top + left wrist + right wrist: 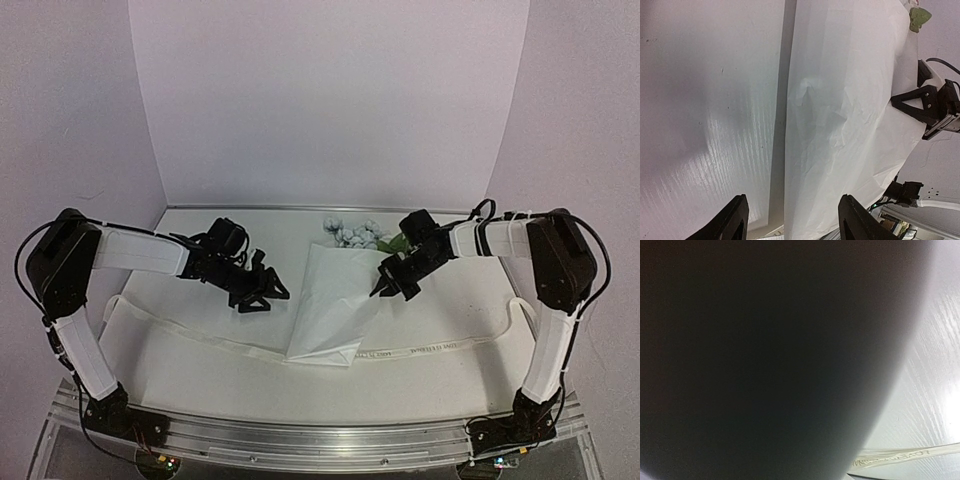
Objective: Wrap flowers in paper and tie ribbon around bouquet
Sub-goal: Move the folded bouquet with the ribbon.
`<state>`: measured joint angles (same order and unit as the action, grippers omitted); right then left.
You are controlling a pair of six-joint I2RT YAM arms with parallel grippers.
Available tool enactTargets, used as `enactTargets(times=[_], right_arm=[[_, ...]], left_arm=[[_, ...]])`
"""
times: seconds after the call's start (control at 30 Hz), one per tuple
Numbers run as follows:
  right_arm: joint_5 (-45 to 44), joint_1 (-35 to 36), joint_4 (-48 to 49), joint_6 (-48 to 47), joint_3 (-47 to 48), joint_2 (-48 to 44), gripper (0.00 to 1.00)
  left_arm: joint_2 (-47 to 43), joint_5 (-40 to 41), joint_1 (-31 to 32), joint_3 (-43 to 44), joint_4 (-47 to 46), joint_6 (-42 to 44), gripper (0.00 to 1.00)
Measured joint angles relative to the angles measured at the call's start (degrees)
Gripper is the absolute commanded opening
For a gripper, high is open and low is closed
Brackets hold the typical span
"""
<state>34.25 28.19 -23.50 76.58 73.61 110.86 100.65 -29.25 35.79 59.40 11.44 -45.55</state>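
- While the left fingers point(735, 222) hang released just left of the paper point(328, 300), a careless reach could shove the folded sheet sideways instead of catching its edge.
- Mid-worktop, the paper lies over the ribbon point(440, 347), with the flowers point(356, 235) poking out its far end; a tug might unfold it or drag the ribbon askew.
- Further right, the right fingers point(384, 286) are at the paper's edge; whether they pinch it I cannot tell, and if not, the fold may spring open.
- Count: two arms, one paper, one flower bunch, one ribbon.
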Motion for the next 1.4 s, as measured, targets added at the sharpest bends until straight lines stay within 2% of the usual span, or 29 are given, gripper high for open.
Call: enactTargets(times=[0.47, 0.7, 0.83, 0.87, 1.07, 1.17, 1.27, 1.4], right_arm=[[2.43, 1.27, 2.62, 0.98, -6.33, -4.72, 0.00], [3.46, 2.71, 4.97, 0.80, -10.24, -7.41, 0.00], [4.22, 3.09, 6.81, 0.34, -12.95, -7.51, 0.00], [4.37, 3.09, 6.87, 0.03, -13.30, -7.51, 0.03], [4.55, 3.09, 8.06, -3.48, -14.43, -7.58, 0.45], [3.55, 3.09, 7.84, -6.27, -15.90, -8.55, 0.63], [1.01, 3.09, 5.09, -9.90, -17.05, -11.50, 0.75], [-3.97, 3.09, 0.61, -15.00, -18.24, -18.13, 0.86]], left_arm=[[-5.11, 5.68, -0.83, -5.78, -0.47, -5.07, 0.65], [-13.25, 10.71, -3.96, -11.30, 0.31, -9.69, 0.66], [-19.41, 14.33, -7.07, -14.58, 1.63, -13.03, 0.71], [-20.82, 15.49, -7.70, -15.32, 2.44, -13.80, 0.71], [-31.45, 26.95, -10.49, -21.70, 10.51, -22.14, 0.78], [-35.00, 32.69, -12.32, -23.76, 15.57, -25.67, 0.80], [-36.16, 37.02, -15.70, -24.55, 19.48, -27.45, 0.80], [-35.49, 40.14, -20.84, -25.05, 21.31, -27.22, 0.78]])
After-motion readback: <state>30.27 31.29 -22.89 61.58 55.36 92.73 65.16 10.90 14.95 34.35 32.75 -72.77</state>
